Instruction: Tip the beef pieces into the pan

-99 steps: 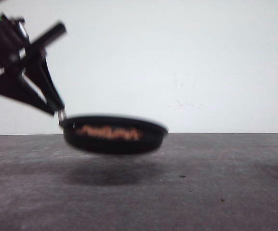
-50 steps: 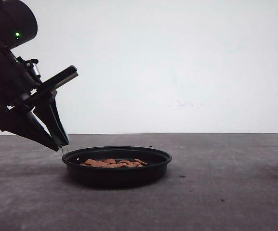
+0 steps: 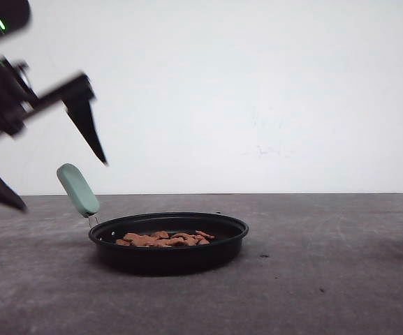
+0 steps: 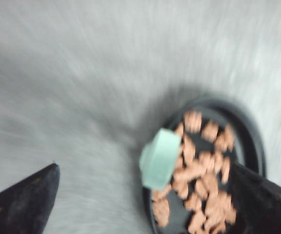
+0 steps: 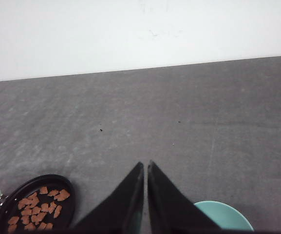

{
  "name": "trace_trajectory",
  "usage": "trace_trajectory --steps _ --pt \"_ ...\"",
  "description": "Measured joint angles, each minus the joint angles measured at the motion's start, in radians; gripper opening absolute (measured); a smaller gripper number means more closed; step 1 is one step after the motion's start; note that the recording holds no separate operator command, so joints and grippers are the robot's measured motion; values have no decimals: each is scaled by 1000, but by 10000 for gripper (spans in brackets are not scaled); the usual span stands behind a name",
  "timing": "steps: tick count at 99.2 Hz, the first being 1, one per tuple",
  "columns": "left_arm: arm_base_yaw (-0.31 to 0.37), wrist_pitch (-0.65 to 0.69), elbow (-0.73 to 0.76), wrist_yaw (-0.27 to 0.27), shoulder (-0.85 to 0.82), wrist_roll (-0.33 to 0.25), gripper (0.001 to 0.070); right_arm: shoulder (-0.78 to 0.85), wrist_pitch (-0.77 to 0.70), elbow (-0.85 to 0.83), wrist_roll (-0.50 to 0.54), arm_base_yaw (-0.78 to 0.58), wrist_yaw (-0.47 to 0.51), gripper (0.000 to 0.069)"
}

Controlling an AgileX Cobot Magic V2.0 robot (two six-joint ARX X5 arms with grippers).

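The black pan point(image 3: 173, 255) sits flat on the dark table with the beef pieces point(image 3: 163, 239) spread in its bottom. Its mint-green handle point(image 3: 77, 189) sticks up to the left, free of any grip. My left gripper point(image 3: 65, 185) is open and blurred, above and left of the handle, not touching it. In the left wrist view the handle point(image 4: 159, 158) lies between the wide-apart fingers of the left gripper point(image 4: 142, 166), with the beef pieces point(image 4: 203, 165) in the pan point(image 4: 251, 134) beyond. My right gripper point(image 5: 145, 163) is shut on nothing, high over the table, with the pan point(image 5: 71, 210) off to its side.
A teal-green bowl point(image 5: 223, 215) lies close under the right gripper in the right wrist view. The dark grey table point(image 3: 327, 265) runs back to a white wall point(image 3: 271, 91). Bare table surface extends to the right of the pan.
The pan went from hanging in the air to resting on the table. My left gripper opened, let go of the handle and drew up and to the left.
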Motion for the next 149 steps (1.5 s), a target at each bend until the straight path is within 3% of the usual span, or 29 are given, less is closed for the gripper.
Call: trace_trajectory --steps 13,17,20,36,45,55,68,96,114,149 --pt "11 -116 0 -168 -179 64 690 0 36 0 -51 0 -3 10" --pt "11 -151 0 -226 -240 90 661 -4 64 0 -83 0 -15 10" --pt "10 -177 0 -269 -286 106 606 -8 91 -2 -111 0 -32 10" --pt "10 -271 0 -457 -541 180 141 -38 235 -34 -266 0 -87 10" --pt "10 -272 0 -474 -684 246 37 -38 248 -55 -313 1 -86 10" --pt "10 -281 0 -475 -851 334 15 -37 238 -94 -337 1 -97 10" --pt "10 -334 3 -484 -1032 381 13 -31 238 -101 -346 1 -105 10" --pt "10 -517 3 -483 -1070 388 13 -35 239 -101 -346 1 -106 10" --pt "10 -526 3 -517 -1070 388 13 -35 239 -101 -346 3 -106 10" --pt "10 -527 3 -517 -1070 388 13 -35 240 -101 -346 3 -105 10"
